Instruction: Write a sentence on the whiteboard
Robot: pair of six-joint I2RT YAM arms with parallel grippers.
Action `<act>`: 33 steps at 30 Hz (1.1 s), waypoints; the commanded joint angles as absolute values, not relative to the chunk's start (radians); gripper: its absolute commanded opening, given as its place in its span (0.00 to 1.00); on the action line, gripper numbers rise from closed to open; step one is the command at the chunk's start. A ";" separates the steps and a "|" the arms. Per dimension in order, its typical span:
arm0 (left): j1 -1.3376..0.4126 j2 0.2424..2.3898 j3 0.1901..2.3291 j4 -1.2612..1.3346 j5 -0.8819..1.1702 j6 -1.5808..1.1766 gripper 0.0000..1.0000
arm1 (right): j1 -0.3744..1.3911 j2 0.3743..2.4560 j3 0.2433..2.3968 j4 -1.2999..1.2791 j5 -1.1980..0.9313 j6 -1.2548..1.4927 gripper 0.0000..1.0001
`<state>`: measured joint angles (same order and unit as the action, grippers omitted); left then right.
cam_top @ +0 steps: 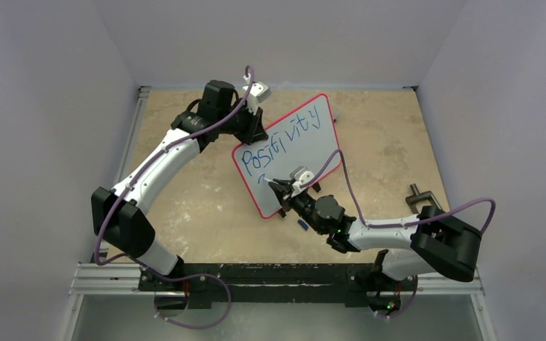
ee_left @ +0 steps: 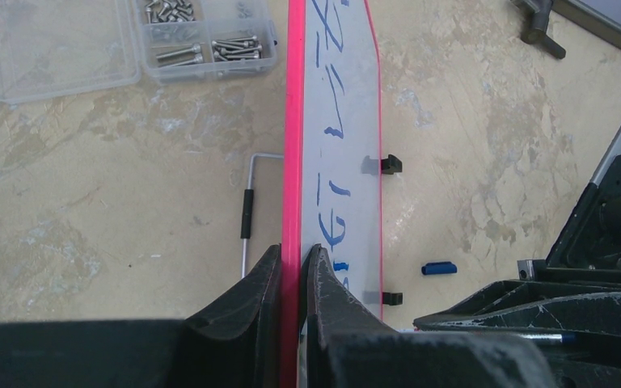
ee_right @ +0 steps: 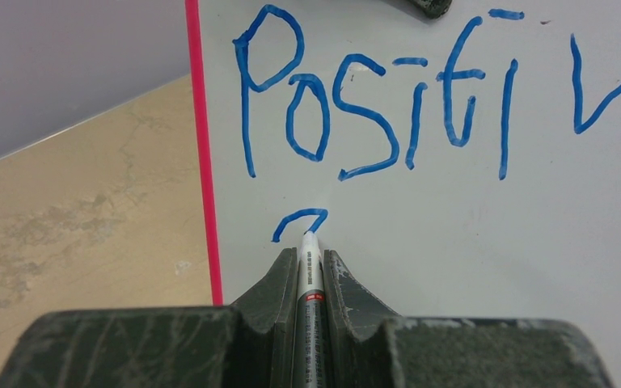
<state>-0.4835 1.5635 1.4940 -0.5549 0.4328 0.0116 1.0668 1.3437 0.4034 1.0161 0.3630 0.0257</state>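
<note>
- table [cam_top: 185, 206]: tan, mottled, beneath both your grippers
- whiteboard [cam_top: 295, 145]: red frame, stood on edge between your grippers, blue "Positivity" on face
- left gripper [ee_left: 295, 255]: clamped on whiteboard's red edge
- right gripper [ee_right: 310, 257]: pinching marker, facing whiteboard
- parts box [ee_left: 121, 40]: clear, screws inside, ahead-left of left gripper
- hex key [ee_left: 247, 214]: on table, just left of left gripper
- marker [ee_right: 310, 299]: tip at short blue stroke under "P"
- blue cap [ee_left: 439, 267]: on table, right of left gripper

I am viewing the whiteboard [ee_right: 453, 242]: white surface, red frame, blue lettering. The marker [ee_right: 310, 283] is showing white; the tabletop [cam_top: 384, 156] is showing mottled beige.
</note>
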 commanded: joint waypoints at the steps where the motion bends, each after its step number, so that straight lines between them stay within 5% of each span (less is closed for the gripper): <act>1: -0.488 1.574 1.469 -0.672 0.326 0.086 0.00 | 1.061 1.351 0.382 0.918 0.335 0.055 0.00; 33: -0.488 1.576 1.466 -0.673 0.326 0.088 0.00 | 1.062 1.342 0.350 0.821 0.455 0.132 0.00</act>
